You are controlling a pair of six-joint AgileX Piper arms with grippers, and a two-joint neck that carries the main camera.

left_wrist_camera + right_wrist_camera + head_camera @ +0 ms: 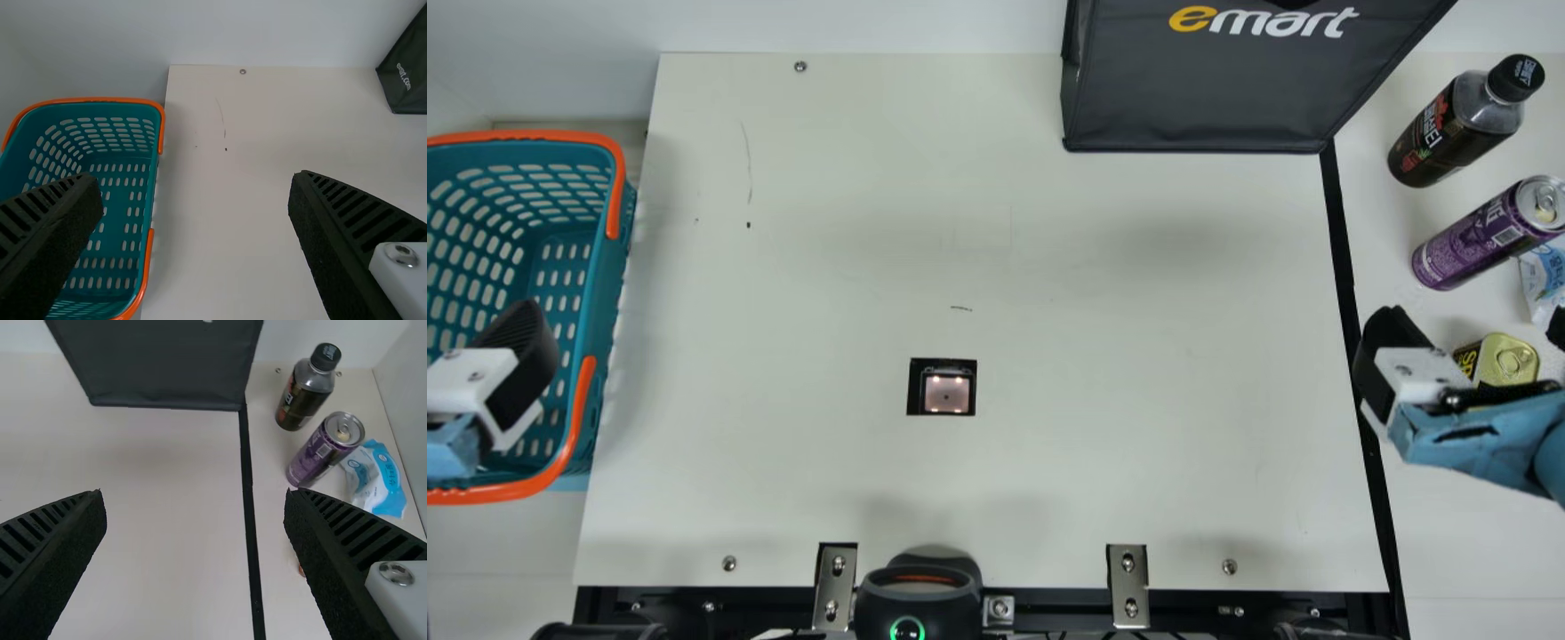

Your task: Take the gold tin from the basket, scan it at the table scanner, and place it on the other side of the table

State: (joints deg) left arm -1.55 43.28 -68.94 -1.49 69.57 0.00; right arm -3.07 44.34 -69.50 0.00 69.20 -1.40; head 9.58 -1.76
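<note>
- Rightward in the main view, past a black strip (pixel 1343 240), the gold tin (pixel 1507 360) sits on the counter (pixel 1138 480), its pull-ring lid visible and part of it covered by the arm.
- Right pincer (pixel 1472 336): at the right of the frame, over the far side of the strip and close to the tin as seen from above. The right wrist view shows its two black ribbed fingers spread wide. Whether either one touches the tin, I cannot tell.
- Left pincer (pixel 523 360): at the left edge, over the basket's inner side as seen from above. The left wrist view shows its fingers spread well apart too.
- Basket (pixel 612 293): teal plastic with slotted walls and orange handles, along the left edge of the frame.
- Scanner (pixel 947 394): a small square window glowing pale pink in a black surround, just below the middle of the frame.
- Bag (pixel 1192 98): dark grey, at the top, right of centre.
- Bottle (pixel 1458 129): dark, with a black cap, upper right.
- Can (pixel 1485 236): purple, below the bottle.
- Packet (pixel 1543 276): blue and white, beside the can at the right edge.
- Device (pixel 916 604): black, with a green-lit ring, at bottom centre.
</note>
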